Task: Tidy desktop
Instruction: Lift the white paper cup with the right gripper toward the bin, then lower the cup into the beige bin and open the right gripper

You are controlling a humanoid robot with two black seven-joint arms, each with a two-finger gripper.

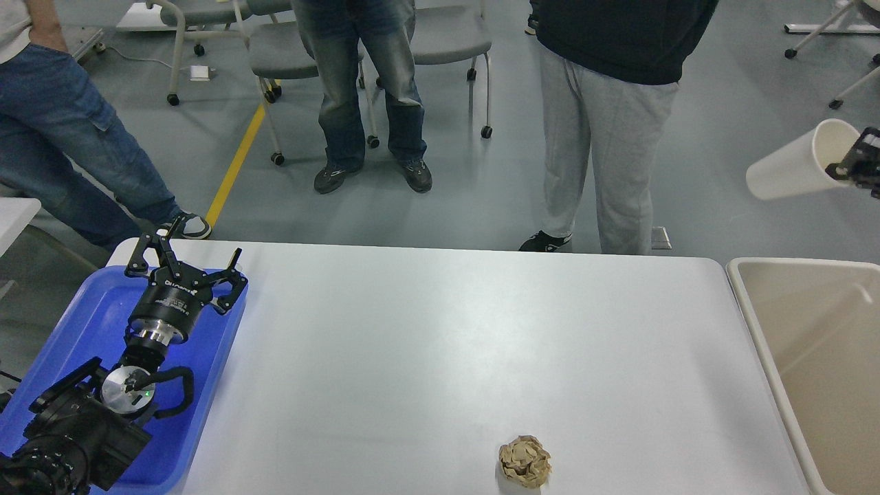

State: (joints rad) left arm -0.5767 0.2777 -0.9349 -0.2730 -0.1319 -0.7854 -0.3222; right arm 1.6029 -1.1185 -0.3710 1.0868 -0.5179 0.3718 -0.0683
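Observation:
The desktop (426, 344) is a wide white tabletop. A crumpled brown paper ball (525, 462) lies on it near the front edge. My right gripper (849, 165) is at the far right edge of the view, shut on the rim of a white paper cup (790, 172), held tilted high above the floor beyond the desktop's far right corner. My left gripper (185, 258) is open and empty above the far end of the blue tray (82, 323) at the left.
A beige rectangular bin (818, 357) stands against the desktop's right edge. Three people stand beyond the far edge, with wheeled chairs (440, 41) behind them. A yellow line runs across the grey floor.

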